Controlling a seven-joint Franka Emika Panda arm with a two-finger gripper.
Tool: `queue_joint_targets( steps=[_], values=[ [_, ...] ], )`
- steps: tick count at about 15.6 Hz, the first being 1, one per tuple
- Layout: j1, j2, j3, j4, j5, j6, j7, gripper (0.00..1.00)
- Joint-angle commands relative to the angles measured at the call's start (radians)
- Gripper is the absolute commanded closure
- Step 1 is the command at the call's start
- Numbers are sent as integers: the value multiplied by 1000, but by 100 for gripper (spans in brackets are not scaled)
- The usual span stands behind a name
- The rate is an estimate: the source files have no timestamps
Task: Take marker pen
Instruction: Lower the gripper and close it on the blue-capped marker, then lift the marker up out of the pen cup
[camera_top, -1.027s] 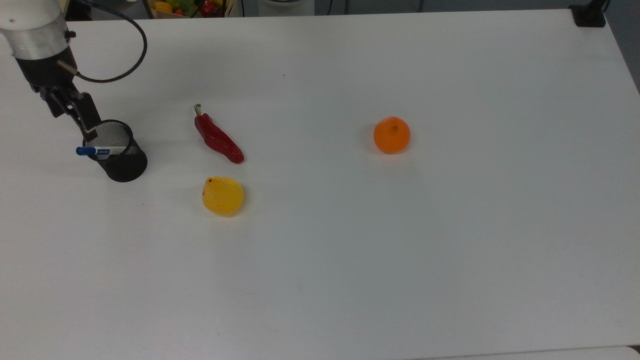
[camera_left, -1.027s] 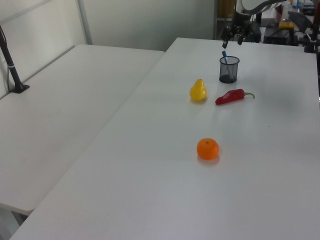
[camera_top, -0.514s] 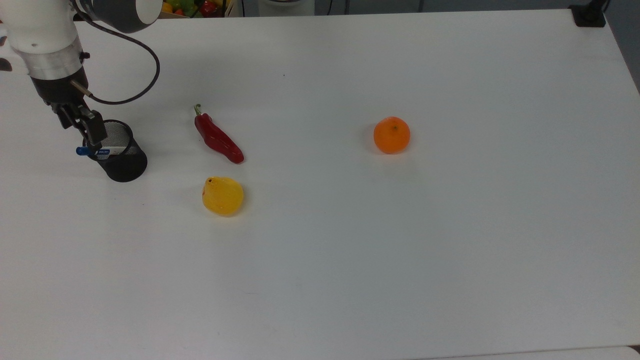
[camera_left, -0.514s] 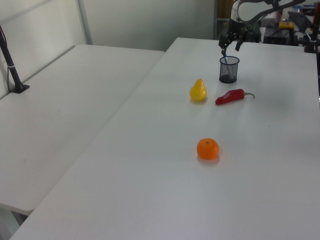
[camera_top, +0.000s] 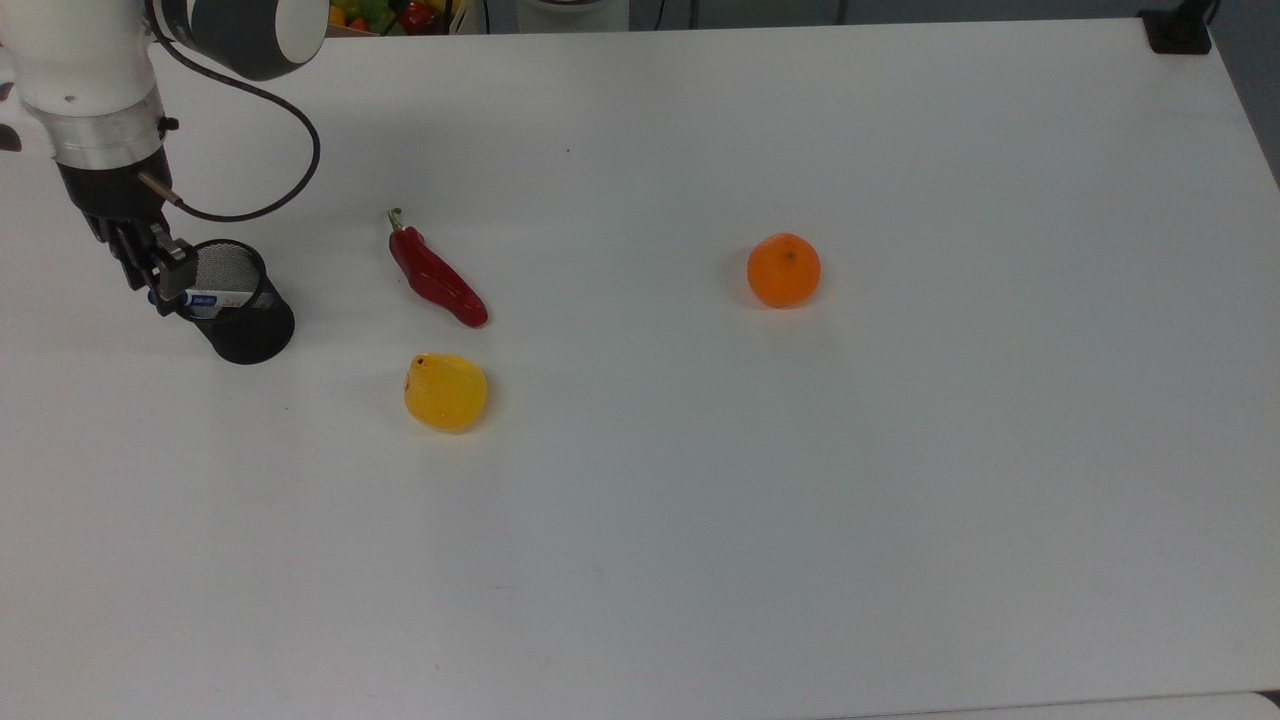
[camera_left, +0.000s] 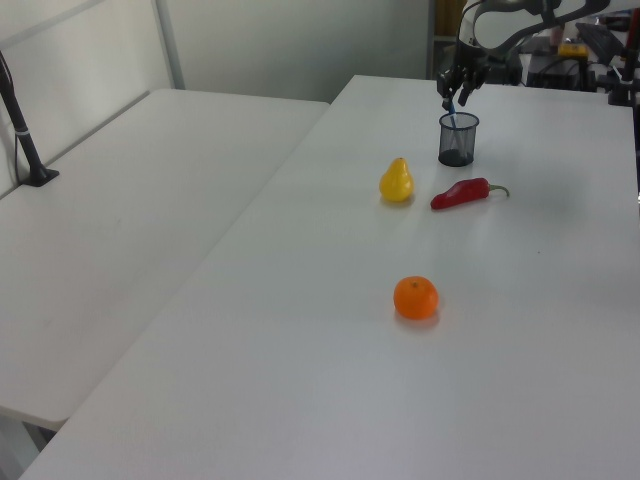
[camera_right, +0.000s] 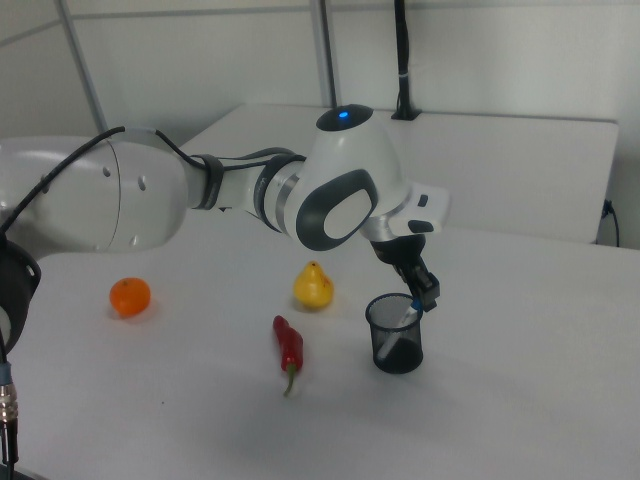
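Grasping step: gripper (camera_top: 160, 285) at marker pen (camera_top: 212, 298) cap, 9 o'clock of mesh cup (camera_top: 240, 318); jaw state unclear. Next: lift straight up.

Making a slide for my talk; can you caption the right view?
Robot gripper at the marker pen standing in a black mesh cup.

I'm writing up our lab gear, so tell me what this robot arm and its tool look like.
The arm has bulky, rounded white shells with dark grey joint caps and a small blue light on top of one joint. A silver ring sits at the wrist, above a black hand section. A thin black cable loops out from the wrist. The tool is black, with two slim fingers.
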Motion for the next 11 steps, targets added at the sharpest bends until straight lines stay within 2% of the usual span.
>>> queue_joint_targets(
  steps=[1,3,11],
  values=[
    [11,1,-6,-6,-19,24,22,77],
    [11,0,-6,-4,-17,24,10,88],
    [1,-31,-6,15,-8,23,10,93]
  ],
)
